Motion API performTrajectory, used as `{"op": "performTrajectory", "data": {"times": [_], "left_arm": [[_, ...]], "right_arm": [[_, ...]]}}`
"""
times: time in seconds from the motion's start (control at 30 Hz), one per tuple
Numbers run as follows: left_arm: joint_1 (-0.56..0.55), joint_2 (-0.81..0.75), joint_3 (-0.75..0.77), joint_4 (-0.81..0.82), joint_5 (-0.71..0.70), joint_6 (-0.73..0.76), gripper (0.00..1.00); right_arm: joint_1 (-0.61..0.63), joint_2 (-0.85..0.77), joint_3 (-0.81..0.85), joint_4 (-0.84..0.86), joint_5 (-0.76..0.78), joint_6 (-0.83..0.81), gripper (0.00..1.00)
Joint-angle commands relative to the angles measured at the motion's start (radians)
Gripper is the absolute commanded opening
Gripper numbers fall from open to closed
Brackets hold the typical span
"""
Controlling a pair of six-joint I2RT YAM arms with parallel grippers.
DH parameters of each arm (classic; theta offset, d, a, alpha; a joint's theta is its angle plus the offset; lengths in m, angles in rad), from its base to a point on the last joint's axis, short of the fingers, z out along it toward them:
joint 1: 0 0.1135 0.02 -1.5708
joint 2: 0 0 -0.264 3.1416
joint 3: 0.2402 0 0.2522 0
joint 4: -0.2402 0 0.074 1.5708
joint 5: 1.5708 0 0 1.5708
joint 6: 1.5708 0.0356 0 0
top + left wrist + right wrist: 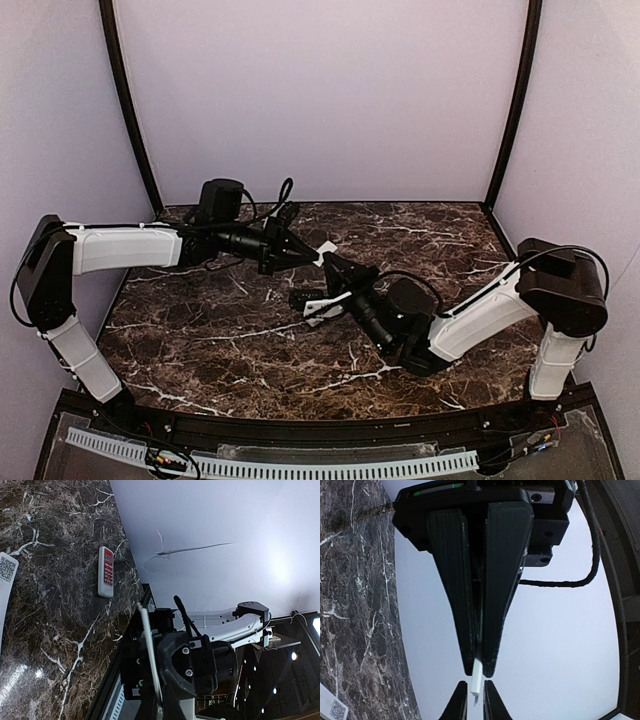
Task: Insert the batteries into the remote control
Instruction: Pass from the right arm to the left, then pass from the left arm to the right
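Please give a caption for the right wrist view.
Edge-on, left gripper pinches one thin white strip, right gripper open.

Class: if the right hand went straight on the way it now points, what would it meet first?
The thin white piece clamped in the left hand, which faces the right hand tip to tip; it may already touch, depth is unclear.

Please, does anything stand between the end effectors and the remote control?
Only what one holds: the left end effector pinches a thin white strip, the right end effector is open and empty; the remote control lies on the table.
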Motion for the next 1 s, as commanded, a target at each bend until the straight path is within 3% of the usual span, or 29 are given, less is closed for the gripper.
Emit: {"op": "performTrajectory", "data": {"times": [0.0,0.07,0.1,0.17,0.3,0.43,0.5,0.6,0.77,0.97], "left_arm": [[-0.003,-0.021,0.017,0.068,0.028,-0.003,0.0],[0.005,-0.031,0.016,0.077,0.02,0.011,0.0],[0.009,-0.037,0.015,0.084,0.02,0.018,0.0],[0.024,-0.047,0.009,0.109,0.019,0.011,0.0],[0.059,-0.072,-0.001,0.136,0.014,0.023,0.01],[0.092,-0.112,-0.011,0.038,-0.028,0.16,0.0],[0.095,-0.131,-0.008,-0.059,-0.043,0.284,0.0],[0.095,-0.146,-0.02,-0.124,-0.026,0.421,0.0],[0.088,-0.147,-0.074,-0.1,0.0,0.519,0.0],[0.03,-0.174,-0.055,-0.241,-0.032,0.771,0.0]], "right_arm": [[0.013,0.0,0.004,0.178,0.014,0.017,0.28],[0.009,-0.024,-0.013,0.158,0.017,0.05,0.55],[0.006,-0.038,-0.02,0.138,0.021,0.074,0.62],[0.0,-0.075,-0.035,0.068,0.027,0.136,0.72],[-0.008,-0.158,-0.067,-0.141,0.031,0.32,0.83],[-0.058,-0.324,-0.047,-0.546,-0.059,0.685,0.84],[-0.124,-0.423,-0.007,-0.806,-0.23,0.893,0.85],[-0.278,-0.513,0.059,-1.008,-0.589,1.169,0.81],[-0.499,-0.504,0.16,-1.135,-1.024,1.439,0.74],[-0.612,-0.363,0.239,-1.108,-1.481,1.73,0.63]]}}
